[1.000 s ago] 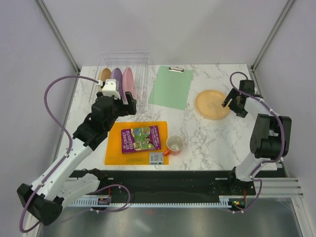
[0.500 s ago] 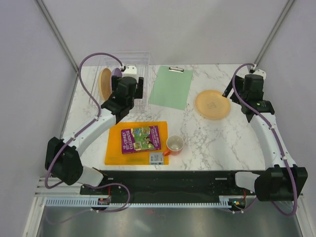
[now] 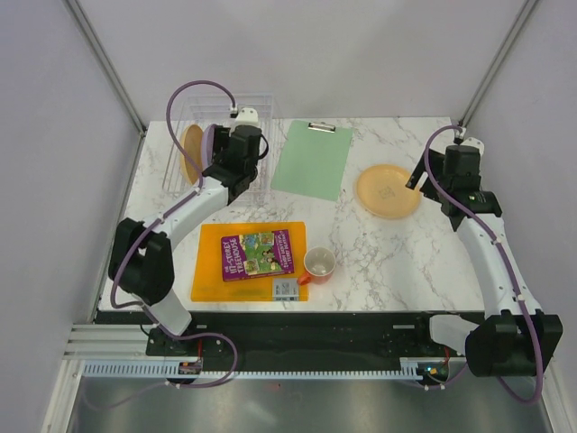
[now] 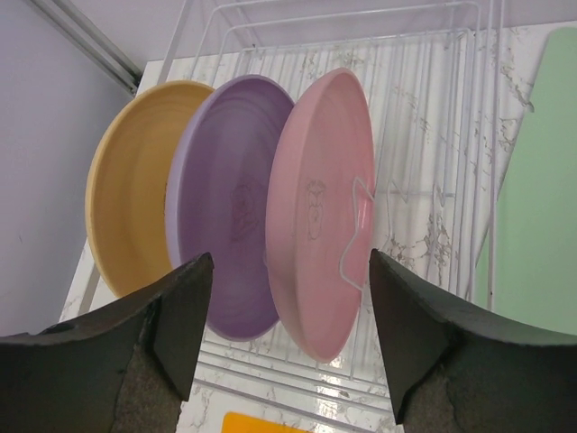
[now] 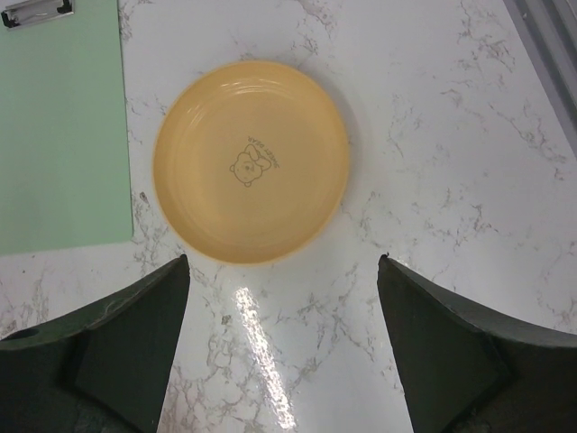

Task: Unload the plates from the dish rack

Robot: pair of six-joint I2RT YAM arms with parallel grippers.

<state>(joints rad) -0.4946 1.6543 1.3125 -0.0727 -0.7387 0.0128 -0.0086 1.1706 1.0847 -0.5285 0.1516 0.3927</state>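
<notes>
The clear dish rack point(image 3: 257, 113) stands at the table's back left and holds three upright plates: a yellow-orange plate point(image 4: 126, 185), a lilac plate point(image 4: 221, 194) and a pink plate point(image 4: 320, 203). My left gripper point(image 4: 284, 311) is open, just in front of the pink plate's lower edge, holding nothing. The other yellow-orange plate point(image 3: 388, 190) lies flat on the table at the right and also shows in the right wrist view point(image 5: 251, 161). My right gripper point(image 5: 281, 347) is open and empty above the table just near of that plate.
A green clipboard point(image 3: 314, 159) lies between the rack and the flat plate. An orange cutting board point(image 3: 209, 271) with a purple book point(image 3: 258, 253) and a barcode label point(image 3: 287, 289) lies near the front. A small orange cup point(image 3: 320, 263) stands beside it.
My left arm has moved in closer at the rack, its gripper now facing the plates. My right arm has lifted and drawn back from the flat yellow-orange plate.
</notes>
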